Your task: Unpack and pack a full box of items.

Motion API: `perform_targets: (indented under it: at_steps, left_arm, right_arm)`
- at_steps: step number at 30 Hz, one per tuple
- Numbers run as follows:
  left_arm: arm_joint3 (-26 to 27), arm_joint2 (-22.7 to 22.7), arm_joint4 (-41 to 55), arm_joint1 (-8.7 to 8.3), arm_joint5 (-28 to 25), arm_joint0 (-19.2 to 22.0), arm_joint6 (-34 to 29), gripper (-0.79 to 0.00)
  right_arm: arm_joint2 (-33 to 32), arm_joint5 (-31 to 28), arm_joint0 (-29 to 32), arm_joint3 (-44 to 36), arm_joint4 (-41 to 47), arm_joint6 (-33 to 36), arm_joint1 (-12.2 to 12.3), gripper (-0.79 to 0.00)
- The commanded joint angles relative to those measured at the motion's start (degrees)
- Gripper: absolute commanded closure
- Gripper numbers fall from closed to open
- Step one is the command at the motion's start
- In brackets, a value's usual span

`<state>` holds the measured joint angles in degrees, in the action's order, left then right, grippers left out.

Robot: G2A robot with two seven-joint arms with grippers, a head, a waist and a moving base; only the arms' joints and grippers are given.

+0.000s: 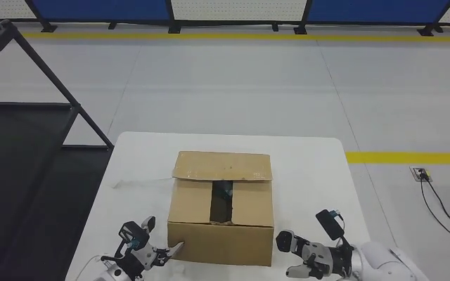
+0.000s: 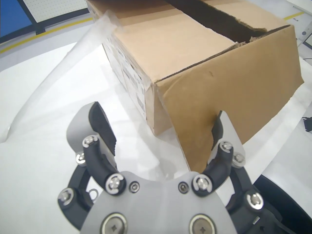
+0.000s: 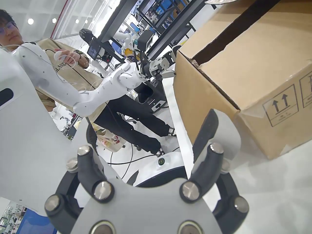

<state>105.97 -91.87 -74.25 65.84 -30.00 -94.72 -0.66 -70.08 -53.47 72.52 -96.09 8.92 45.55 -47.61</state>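
A brown cardboard box (image 1: 221, 211) stands in the middle of the white table (image 1: 309, 175). Its two top flaps lie nearly closed, with a dark gap (image 1: 222, 200) between them; the far flap (image 1: 223, 166) is lifted a little. My left gripper (image 1: 162, 239) is open at the box's near left corner (image 2: 195, 127), one finger beside the side wall and the other against the front wall. My right gripper (image 1: 287, 254) is open too, just off the near right corner (image 3: 243, 86), holding nothing. The box's contents are hidden in the dark gap.
A strip of clear tape (image 2: 73, 57) hangs from the box's far top corner down onto the table. The table's near edge runs close behind both grippers. A black metal frame (image 1: 56, 105) stands off the table's left side.
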Motion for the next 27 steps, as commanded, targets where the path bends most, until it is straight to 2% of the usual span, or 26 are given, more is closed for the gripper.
perform_targets:
  at_steps: [1,3,6,10,16,27]
  left_arm:
    - [0.00,0.01,-0.03,0.00,0.01,0.01,0.01,-0.785]
    - [0.00,0.01,-0.03,0.00,0.01,0.01,0.01,-0.785]
    - [0.00,0.01,-0.03,0.00,0.01,0.01,0.01,-0.785]
    - [0.00,0.01,-0.03,0.00,0.01,0.01,0.01,-0.785]
    - [0.00,0.01,-0.03,0.00,0.01,0.01,0.01,-0.785]
    - [0.00,0.01,-0.03,0.00,0.01,0.01,0.01,-0.785]
  right_arm:
    - [0.00,0.00,0.00,0.00,0.00,-0.01,0.00,-0.785]
    - [0.07,0.34,0.03,-0.13,-0.03,-0.20,-0.03,-0.785]
    - [1.80,4.81,-1.11,-1.94,0.88,-1.69,-0.51,-0.785]
    - [5.22,9.34,-5.71,-1.09,9.32,-2.69,-1.63,-0.785]
    - [10.00,20.64,-15.14,4.63,21.07,-1.87,-3.74,-0.785]
    - [10.00,20.64,-15.14,4.63,21.07,-1.87,-3.74,-0.785]
